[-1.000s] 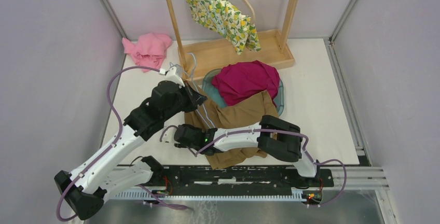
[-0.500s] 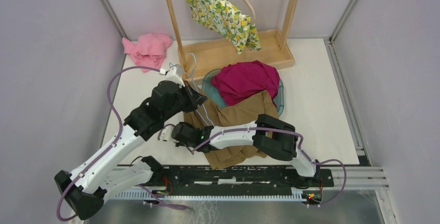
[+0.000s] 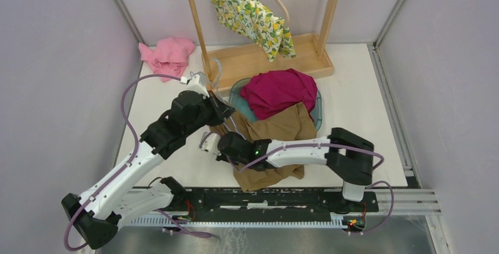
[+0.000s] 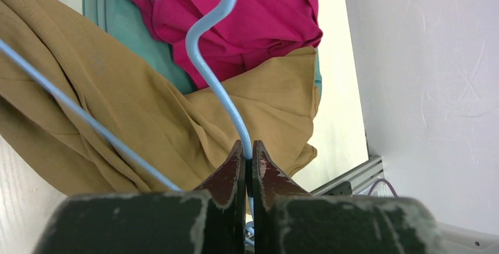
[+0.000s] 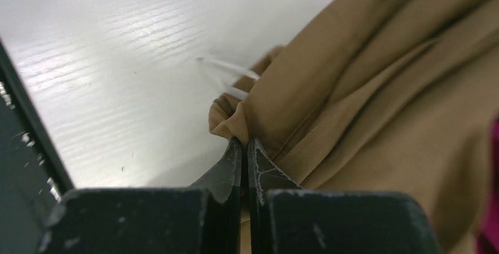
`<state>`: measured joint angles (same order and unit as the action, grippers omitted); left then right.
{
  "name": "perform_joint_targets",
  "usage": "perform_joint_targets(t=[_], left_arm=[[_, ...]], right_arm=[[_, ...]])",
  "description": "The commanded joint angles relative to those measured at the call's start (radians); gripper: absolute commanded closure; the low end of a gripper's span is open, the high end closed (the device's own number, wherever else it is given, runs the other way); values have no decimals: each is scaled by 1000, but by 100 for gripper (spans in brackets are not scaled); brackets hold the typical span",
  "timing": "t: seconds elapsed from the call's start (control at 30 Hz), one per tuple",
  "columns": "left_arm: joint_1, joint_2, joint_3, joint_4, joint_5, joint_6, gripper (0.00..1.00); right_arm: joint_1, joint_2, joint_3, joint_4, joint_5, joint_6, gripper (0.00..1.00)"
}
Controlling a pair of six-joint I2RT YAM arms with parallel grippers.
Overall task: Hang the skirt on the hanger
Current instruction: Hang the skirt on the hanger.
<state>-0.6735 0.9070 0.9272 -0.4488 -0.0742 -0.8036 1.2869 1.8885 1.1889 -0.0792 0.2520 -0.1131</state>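
Pinching on the left: I am seeing the left gripper pressing its jaws together on the wire of the pale blue hanger, just below the curved neck.
Right jaws: I am watching the right gripper squeezing fully together on a folded corner of the tan skirt, the cloth sitting right at the fingertips.
Skirt against the left jaws: it is lying spread under and beyond the left fingertips, with the hanger's wire crossing over it.
Skirt against the right jaws: most of it is bunching away to the right of the tips, in long folds.
Skirt from above: I am finding it draping from the near rim of the teal basin down onto the white table, towards the arm bases.
Basin: a magenta garment is filling it, touching the skirt's far edge.
Further out: a wooden rack is standing behind the basin with a lemon-print garment hanging on it, and a pink cloth is lying at the far left corner.
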Motion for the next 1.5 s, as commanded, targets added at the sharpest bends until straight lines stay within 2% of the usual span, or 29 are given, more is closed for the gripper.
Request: perform_joint_targets(t=[0.0, 0.3, 0.53, 0.83, 1.2, 1.47], left_arm=[[5, -5, 79, 64, -11, 66, 97], [5, 9, 145, 71, -17, 70, 97], [6, 37, 178, 75, -35, 81, 97], [6, 31, 187, 65, -57, 83, 97], [6, 11, 205, 44, -64, 90, 97], [6, 16, 180, 72, -79, 86, 97]], right_arm=[[-18, -202, -98, 48, 7, 70, 99], [-17, -523, -264, 54, -12, 133, 99], [-17, -655, -374, 92, -15, 160, 99], [-18, -828, -413, 34, 3, 150, 99], [-39, -962, -451, -18, 64, 135, 99], [-39, -983, -438, -55, 20, 137, 99]])
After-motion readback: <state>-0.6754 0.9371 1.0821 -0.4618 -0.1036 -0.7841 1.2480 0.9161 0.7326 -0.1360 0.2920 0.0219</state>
